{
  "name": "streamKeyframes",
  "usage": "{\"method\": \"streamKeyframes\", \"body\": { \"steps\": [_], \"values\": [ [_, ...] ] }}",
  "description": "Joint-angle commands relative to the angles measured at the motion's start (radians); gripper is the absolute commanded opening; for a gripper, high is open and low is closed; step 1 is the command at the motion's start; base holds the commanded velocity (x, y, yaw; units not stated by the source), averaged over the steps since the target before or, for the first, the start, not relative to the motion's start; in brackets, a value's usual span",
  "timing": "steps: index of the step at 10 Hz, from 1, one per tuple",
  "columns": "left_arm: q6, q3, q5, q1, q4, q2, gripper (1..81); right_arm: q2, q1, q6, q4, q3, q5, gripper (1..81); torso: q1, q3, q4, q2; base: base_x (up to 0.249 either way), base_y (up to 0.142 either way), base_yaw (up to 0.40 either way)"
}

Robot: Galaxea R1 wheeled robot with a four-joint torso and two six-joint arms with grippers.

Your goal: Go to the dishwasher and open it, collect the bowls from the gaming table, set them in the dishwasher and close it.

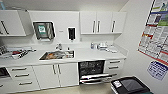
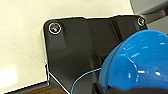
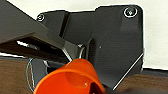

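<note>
The dishwasher [image 1: 93, 71] is standing open under the counter [image 1: 82, 55]. The blue bowl [image 2: 140, 62] is showing close at the left wrist and the orange bowl [image 3: 70, 80] at the right wrist; whether each tool is gripping cannot be told. Loading and closing are remaining.

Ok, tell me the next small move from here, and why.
Probably roll forward toward the dishwasher. Its door hangs open under the counter with the dark inside showing, some way ahead and a bit to the right. A blue bowl shows large at the left wrist and an orange bowl at the right wrist, so both look ready to load once the robot is close enough.
</note>
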Motion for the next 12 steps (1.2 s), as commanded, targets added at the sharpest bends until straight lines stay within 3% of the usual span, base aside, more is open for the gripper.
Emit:
{"method": "streamKeyframes", "body": {
  "steps": [1,12],
  "values": [
    [0.001,-0.007,0.034,-0.040,-0.003,-0.006,1.0,-0.006,0.025,0.001,0.007,0.001,-0.044,1.0,0.000,0.000,0.000,0.000,0.193,0.000,0.000],
    [0.001,-0.005,0.034,-0.040,-0.003,-0.004,1.0,-0.009,0.017,0.001,0.002,0.001,-0.038,1.0,0.000,0.000,0.000,0.000,0.179,0.000,0.000]
  ]
}}
